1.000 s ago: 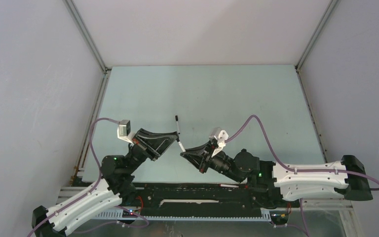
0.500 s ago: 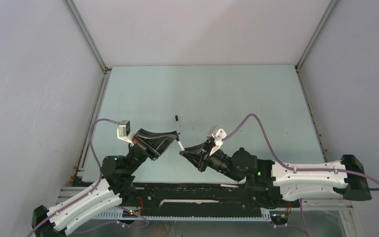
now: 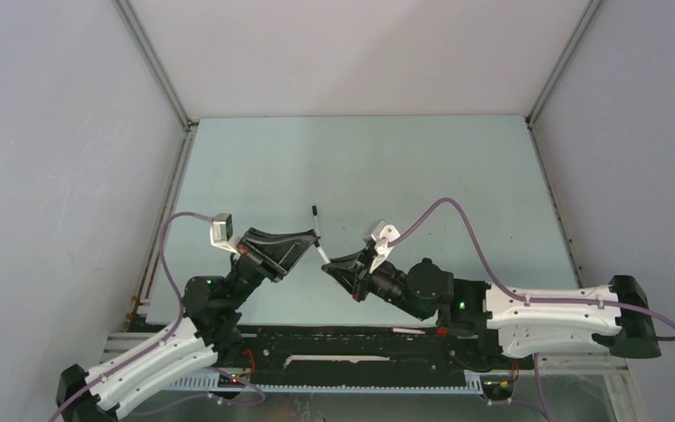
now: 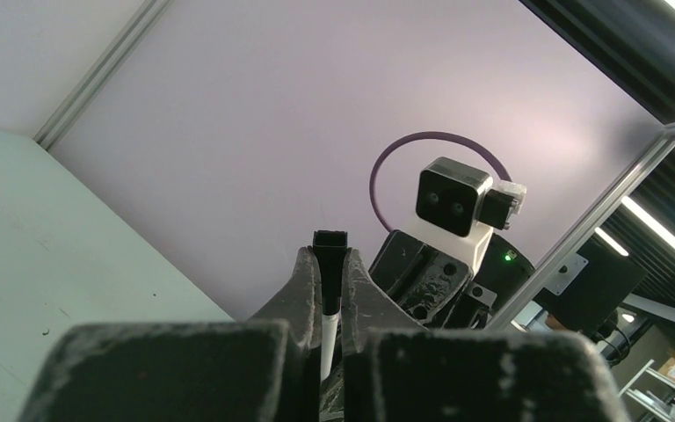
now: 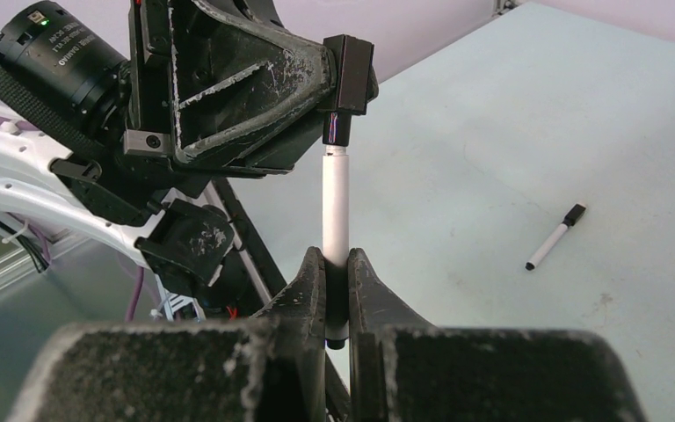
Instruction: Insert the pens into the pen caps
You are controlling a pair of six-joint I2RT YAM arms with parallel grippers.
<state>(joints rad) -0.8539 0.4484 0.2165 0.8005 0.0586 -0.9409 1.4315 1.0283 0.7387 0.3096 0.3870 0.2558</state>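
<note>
Top view: left gripper [image 3: 313,239] and right gripper [image 3: 326,266] tip to tip above pale green table [image 3: 422,167], midway along near edge; thin white plastic pen barrel [image 3: 323,255] between.
Left wrist: fingers [image 4: 303,290] pinched onto small black cylindrical cap [image 4: 330,243].
Right wrist: fingers [image 5: 311,290] clamped round barrel, white neck at cap mouth.

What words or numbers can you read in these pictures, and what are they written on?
No text here reads clearly.
White print on the black motor: too small and blurred to read.
The held pen, the pen cap and the lying capped pen: no writing shows.
</note>
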